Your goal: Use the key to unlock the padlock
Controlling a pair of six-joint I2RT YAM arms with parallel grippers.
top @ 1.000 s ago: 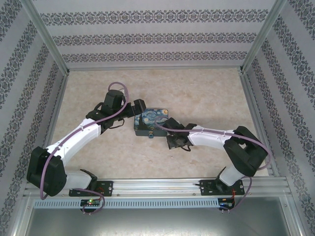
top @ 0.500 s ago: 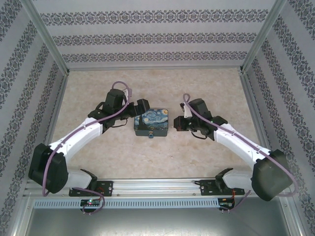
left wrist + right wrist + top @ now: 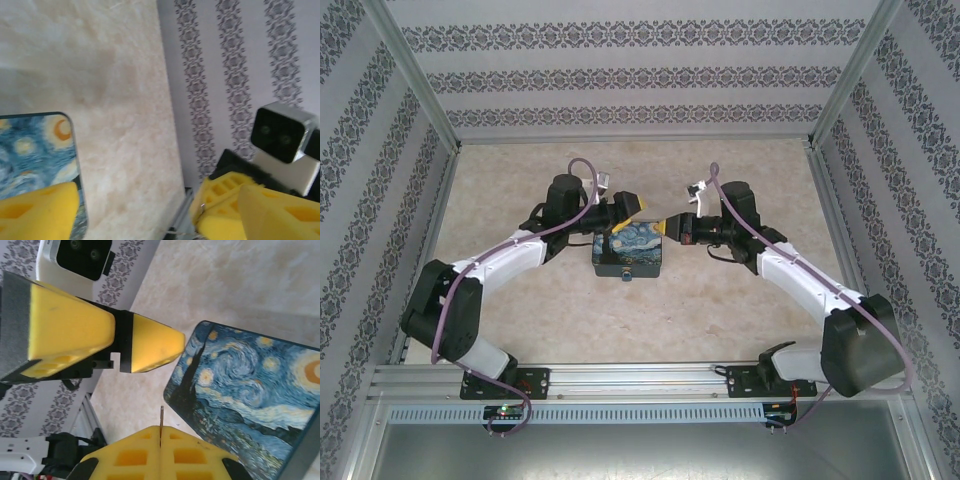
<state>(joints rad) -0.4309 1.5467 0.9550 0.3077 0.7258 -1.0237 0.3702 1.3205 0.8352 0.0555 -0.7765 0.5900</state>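
Having raised both arms to meet above the tin (image 3: 630,248), we pinch the key (image 3: 161,416) in the right hand (image 3: 161,434) facing the spread left hand (image 3: 632,205), likely to regrasp; the padlock (image 3: 626,274) hangs at the tin's near side.

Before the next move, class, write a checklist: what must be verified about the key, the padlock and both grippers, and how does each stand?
1. Hold of right gripper on key: ok.
2. Free left gripper open: ok.
3. Small blue padlock in sight at front of tin: ok.
4. Tip of key at padlock: not ok, they are apart.
5. Shackle locked: cannot tell.
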